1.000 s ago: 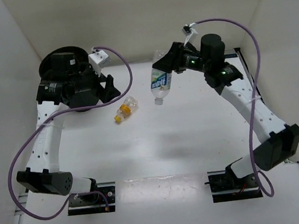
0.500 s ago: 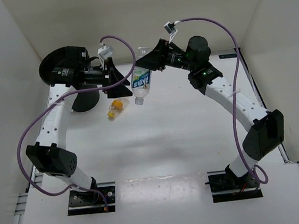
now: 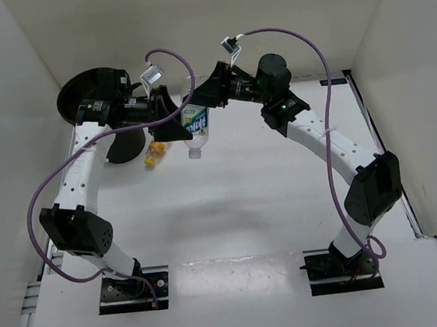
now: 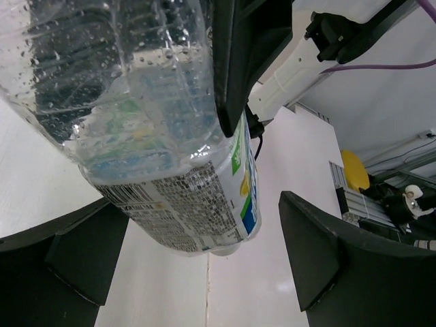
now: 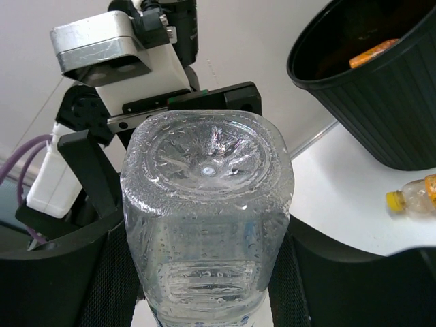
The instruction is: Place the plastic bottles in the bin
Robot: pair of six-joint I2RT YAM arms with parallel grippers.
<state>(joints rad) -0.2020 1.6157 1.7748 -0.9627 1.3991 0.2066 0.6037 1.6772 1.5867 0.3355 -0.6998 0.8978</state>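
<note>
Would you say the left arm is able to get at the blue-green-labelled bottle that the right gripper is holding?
Probably yes: the open left gripper faces the blue-green-labelled bottle from close by, fingers spread either side of it, and the right gripper, shut on its base end, leaves the labelled part free.

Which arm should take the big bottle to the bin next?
Left, probably. The left gripper, open, straddles the bottle the right gripper holds, and the bin stands beside the left arm.
</note>
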